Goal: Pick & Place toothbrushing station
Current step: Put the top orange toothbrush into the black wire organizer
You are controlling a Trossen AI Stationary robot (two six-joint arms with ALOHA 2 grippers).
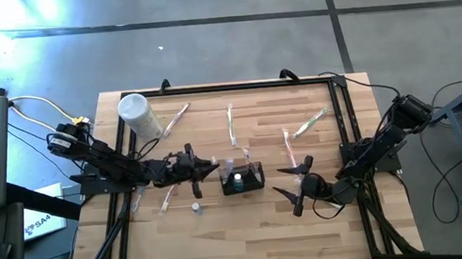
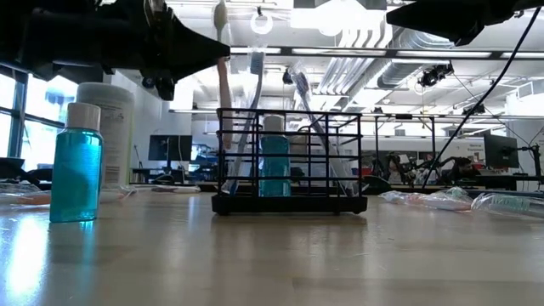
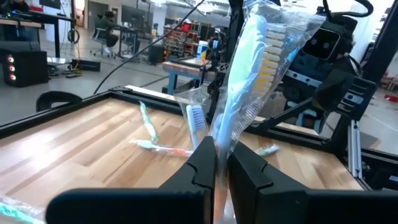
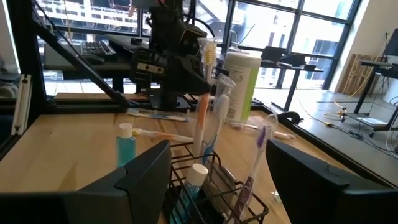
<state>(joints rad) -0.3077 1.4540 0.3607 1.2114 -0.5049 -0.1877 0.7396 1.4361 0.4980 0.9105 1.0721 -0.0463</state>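
Station: toothbrushing station (image 1: 242, 179), a black wire holder, stands on the wooden table (image 1: 224, 239) near its middle, between the two grippers.
Contents: a small blue bottle with a white cap (image 2: 274, 161) sits inside, with upright toothbrushes, one with a purple handle (image 4: 255, 165).
Left gripper: left gripper (image 1: 211, 168) is just beside the station's left end, raised above the table in the low view.
Left jaws: pressed together on a wrapped toothbrush (image 3: 252, 68), whose clear packet stands up past the fingers (image 3: 249, 177).
Station to left jaws: the holder is right in front of the fingertips; touching or not, cannot tell.
Right gripper: right gripper (image 1: 292, 189) is to the station's right, near but apart.
Right jaws: spread wide, nothing between them; in the right wrist view the station lies ahead between the two fingers (image 4: 146, 171).
Loose bottle: a second blue bottle (image 2: 76, 163) stands on the table in front of the station's left end.
Canister: a white canister (image 1: 138, 115) is at the far left corner.
Other brushes: wrapped toothbrushes (image 1: 309, 123) lie scattered on the far half of the table.
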